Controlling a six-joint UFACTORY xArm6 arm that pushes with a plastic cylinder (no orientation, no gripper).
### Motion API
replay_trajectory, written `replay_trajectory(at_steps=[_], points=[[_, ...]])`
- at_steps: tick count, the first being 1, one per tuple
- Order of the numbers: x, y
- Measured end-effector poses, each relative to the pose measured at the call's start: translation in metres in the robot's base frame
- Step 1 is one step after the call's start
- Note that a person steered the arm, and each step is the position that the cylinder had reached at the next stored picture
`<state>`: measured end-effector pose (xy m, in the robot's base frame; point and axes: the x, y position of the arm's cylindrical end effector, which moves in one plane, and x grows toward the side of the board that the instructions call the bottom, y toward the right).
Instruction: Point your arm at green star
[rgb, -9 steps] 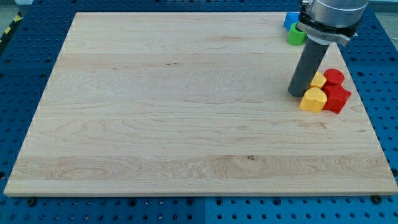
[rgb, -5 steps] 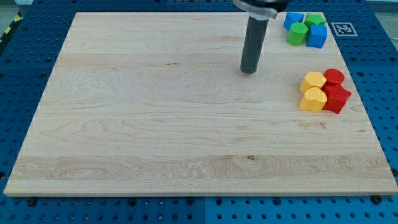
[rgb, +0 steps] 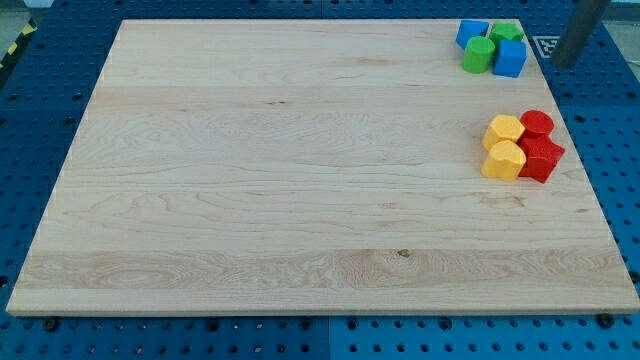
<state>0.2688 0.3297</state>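
A group of four blocks sits at the board's top right corner. An angular green block (rgb: 506, 30), which looks like the star, is at the group's top right, partly hidden behind a blue cube (rgb: 510, 59). A rounded green block (rgb: 478, 55) and another blue block (rgb: 471, 32) are on its left. My tip (rgb: 564, 63) is off the board, over the blue pegboard just to the right of this group. It touches no block.
Two yellow blocks (rgb: 503, 131) (rgb: 504, 160) and two red blocks (rgb: 537, 124) (rgb: 542, 158) are bunched near the board's right edge. A black-and-white marker tag (rgb: 545, 45) lies beside my tip. The wooden board (rgb: 300, 170) is ringed by blue pegboard.
The rod has moved from beside the yellow and red blocks, across the upper middle of the board, to the right, off the board past the blue and green group. No block has moved.
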Motion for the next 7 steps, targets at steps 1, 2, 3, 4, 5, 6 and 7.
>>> replay_trajectory(at_steps=[1,2,3,4,5,6,7], points=[[-0.049,-0.016],[-0.072,-0.055],[-0.071,-0.095],[-0.067,-0.095],[-0.063,-0.087],[-0.035,-0.085],[0.001,-0.111]])
